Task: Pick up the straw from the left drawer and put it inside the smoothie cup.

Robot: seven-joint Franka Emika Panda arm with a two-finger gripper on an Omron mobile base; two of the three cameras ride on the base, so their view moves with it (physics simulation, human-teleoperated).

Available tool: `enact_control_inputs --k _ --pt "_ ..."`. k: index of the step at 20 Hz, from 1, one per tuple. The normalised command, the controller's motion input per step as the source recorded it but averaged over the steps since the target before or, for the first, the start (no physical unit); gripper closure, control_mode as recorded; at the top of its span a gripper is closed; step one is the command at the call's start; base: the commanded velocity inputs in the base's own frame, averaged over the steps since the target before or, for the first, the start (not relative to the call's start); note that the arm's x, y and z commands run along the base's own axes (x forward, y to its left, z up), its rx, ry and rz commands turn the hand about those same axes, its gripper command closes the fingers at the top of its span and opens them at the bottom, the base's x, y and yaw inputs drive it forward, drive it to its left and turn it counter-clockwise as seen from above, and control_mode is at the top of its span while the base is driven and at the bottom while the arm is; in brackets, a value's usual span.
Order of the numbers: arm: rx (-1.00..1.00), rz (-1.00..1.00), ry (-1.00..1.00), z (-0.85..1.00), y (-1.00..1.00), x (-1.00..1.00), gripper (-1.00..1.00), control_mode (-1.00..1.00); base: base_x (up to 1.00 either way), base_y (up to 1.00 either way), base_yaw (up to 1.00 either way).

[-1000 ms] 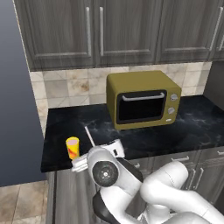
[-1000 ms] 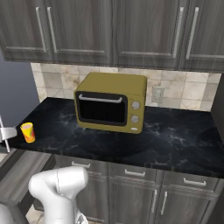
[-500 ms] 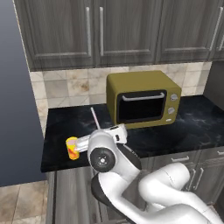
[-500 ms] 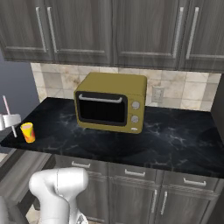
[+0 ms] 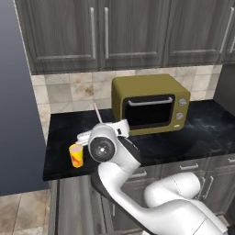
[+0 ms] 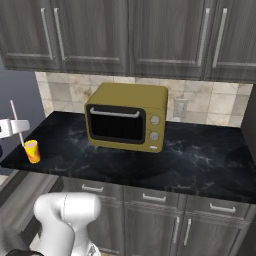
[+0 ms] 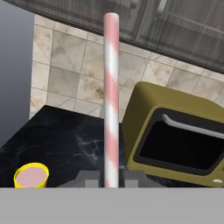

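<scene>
The gripper [image 7: 111,178] clenches the pink-striped straw [image 7: 111,96] upright at frame centre, ready for lowering end-first. The yellow smoothie cup [image 7: 31,175] waits open-topped at lower left, beside the olive microwave [image 7: 179,131].

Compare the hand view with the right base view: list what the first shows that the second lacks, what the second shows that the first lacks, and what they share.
Hand view alone: the pink and white stripes of the straw, the gripper shut on its lower end, and the pinkish top inside the cup.

Right base view alone: the drawers under the counter, the wall outlet and the microwave's dials.

Both: straw, yellow cup, olive microwave, black counter, tiled backsplash and upper cabinets.
</scene>
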Motion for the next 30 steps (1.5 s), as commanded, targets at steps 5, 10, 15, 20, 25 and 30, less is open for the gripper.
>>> enact_control_inputs --k 5,10,15,20,25,30 --pt "0.0 0.0 0.0 0.0 0.01 0.29 1.0 -1.0 0.0 0.0 0.0" --pt "0.0 0.0 0.0 0.0 0.0 0.27 1.0 -1.0 0.0 0.0 0.0" --pt "0.0 0.0 0.0 -0.14 0.1 0.21 1.0 -1.0 0.0 0.0 0.0" --pt "0.0 0.0 0.0 -0.2 0.18 0.11 1.0 -1.0 0.0 0.0 0.0" --pt "0.0 0.0 0.0 -0.14 0.09 0.01 1.0 -1.0 0.0 0.0 0.0" --pt "0.0 0.0 0.0 -0.02 0.0 0.02 1.0 -1.0 0.0 0.0 0.0"
